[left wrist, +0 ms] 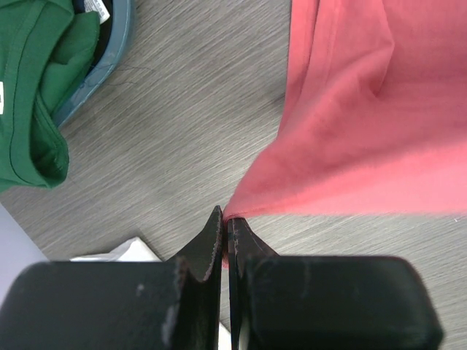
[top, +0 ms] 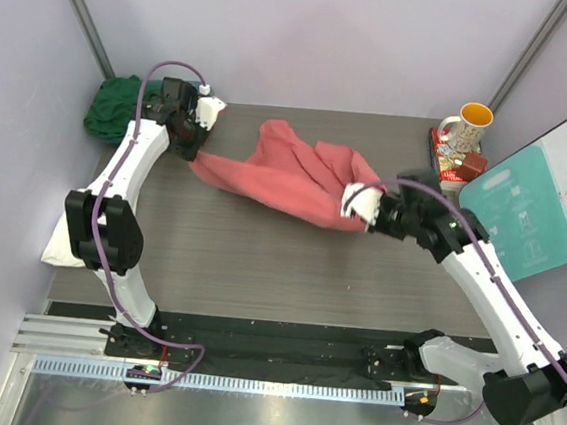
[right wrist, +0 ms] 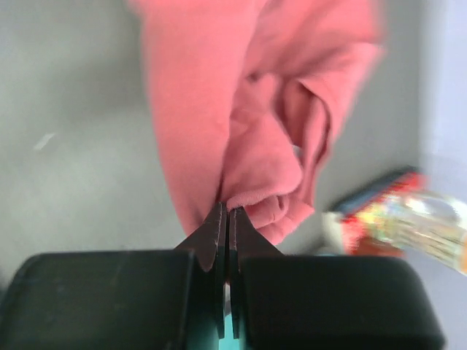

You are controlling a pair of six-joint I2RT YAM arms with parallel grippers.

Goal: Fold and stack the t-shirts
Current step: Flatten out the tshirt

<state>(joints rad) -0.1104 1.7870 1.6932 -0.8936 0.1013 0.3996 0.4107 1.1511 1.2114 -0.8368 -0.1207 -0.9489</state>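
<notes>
The left gripper (left wrist: 225, 222) pinches a taut corner of the coral-red t-shirt (left wrist: 365, 131). The right gripper (right wrist: 225, 215) clamps a bunched hem, and the shirt spreads rumpled ahead of both. The left wrist and top external views show the dark green t-shirt (left wrist: 29, 95) draped over the teal tub (left wrist: 109, 51), farther left. Both arms reach forward, elbows bent.
</notes>
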